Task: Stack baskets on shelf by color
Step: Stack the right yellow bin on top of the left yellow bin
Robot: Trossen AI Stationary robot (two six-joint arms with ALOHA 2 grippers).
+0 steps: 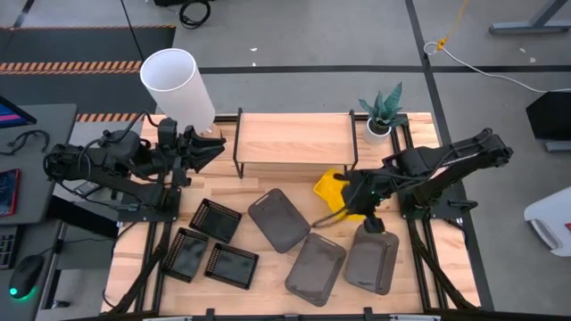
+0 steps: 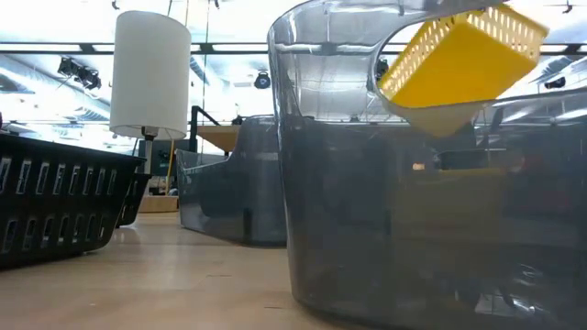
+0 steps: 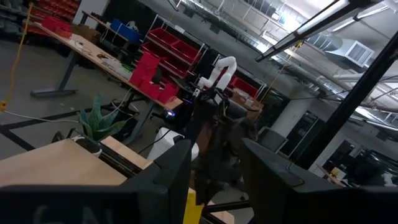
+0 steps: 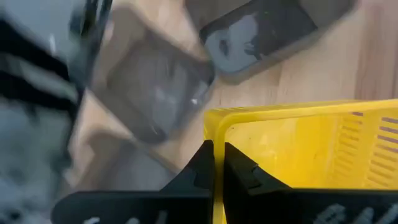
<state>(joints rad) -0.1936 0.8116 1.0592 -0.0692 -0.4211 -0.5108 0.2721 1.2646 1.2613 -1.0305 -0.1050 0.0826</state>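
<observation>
The right gripper (image 4: 217, 163) is clamped on the rim of a yellow basket (image 4: 311, 149), its two fingers pinching the wall between them. In the high view that gripper (image 1: 354, 198) sits just in front of the shelf's right end, and the yellow basket (image 1: 335, 192) is tilted and lifted off the table; from the low view it (image 2: 463, 57) hangs tipped in the air above the grey ones. Just beside it on the table lie three grey baskets: one (image 1: 278, 218) toward the middle, one (image 1: 316, 266) nearer the front edge, and one (image 1: 373, 259) to the right, close under the right arm. The shelf (image 1: 293, 138) stands at the back of the table with its plank top bare. Three black baskets lie close together to the left, (image 1: 215, 219), (image 1: 186, 255) and (image 1: 233, 265). A small plant (image 1: 382, 114) stands at the shelf's right end. The left gripper (image 1: 210, 147) waits above the table's back left corner, by the shelf's left end, its fingers spread and holding nothing.
</observation>
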